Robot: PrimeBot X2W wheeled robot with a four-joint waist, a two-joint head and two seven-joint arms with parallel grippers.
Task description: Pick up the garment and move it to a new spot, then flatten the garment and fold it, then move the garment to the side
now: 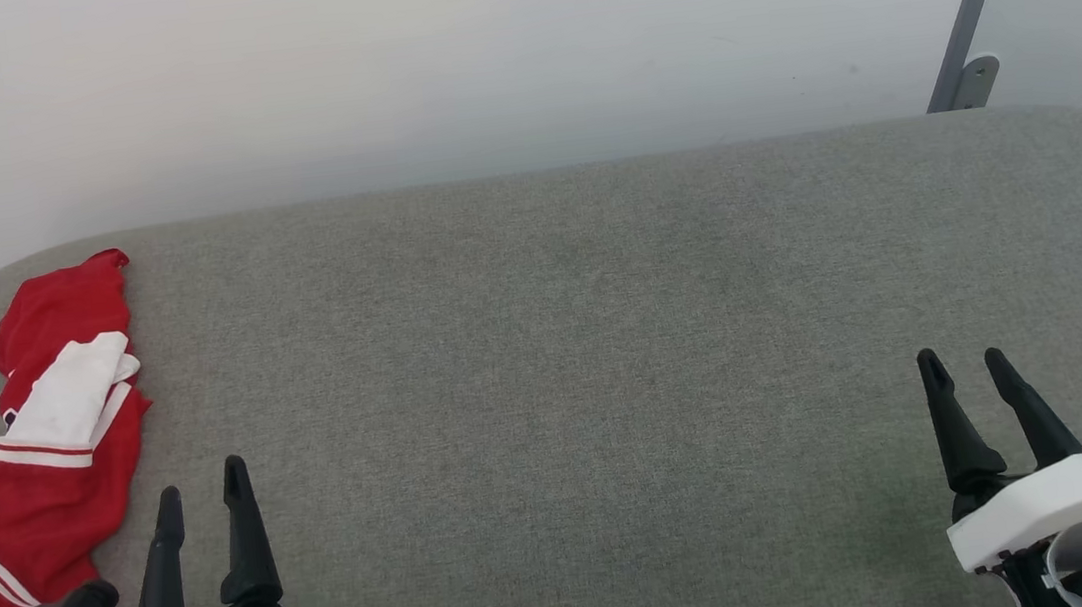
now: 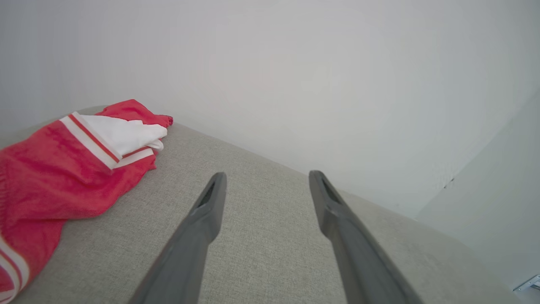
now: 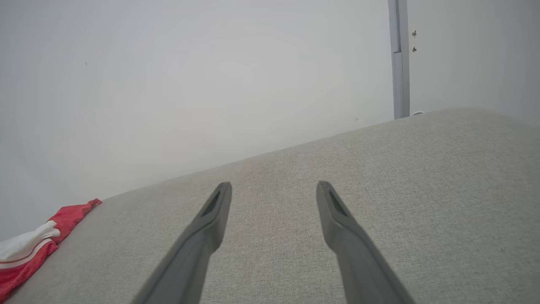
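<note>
The shirt (image 1: 52, 435) lies bunched in a long heap at the far left of the head view, running from the upper left corner of the grey fabric surface (image 1: 550, 393) down to the bottom left edge of the frame. It is mostly red, with a white sleeve folded across its middle and red-and-white striped trim at the sleeve's end and again near the bottom left. A few dark marks show along its left side, too small to read.

The left claw (image 1: 201, 478) sits at the lower left, just to the right of the shirt and not touching it. Its two dark fingers are spread wide with bare fabric between them, and it has hold of nothing. The right claw (image 1: 961, 358) sits at the lower right, well apart from the shirt, with its fingers likewise spread wide and nothing between them.

A pale wall (image 1: 376, 69) rises behind the surface, and a grey metal post (image 1: 972, 7) slants across the upper right corner.
</note>
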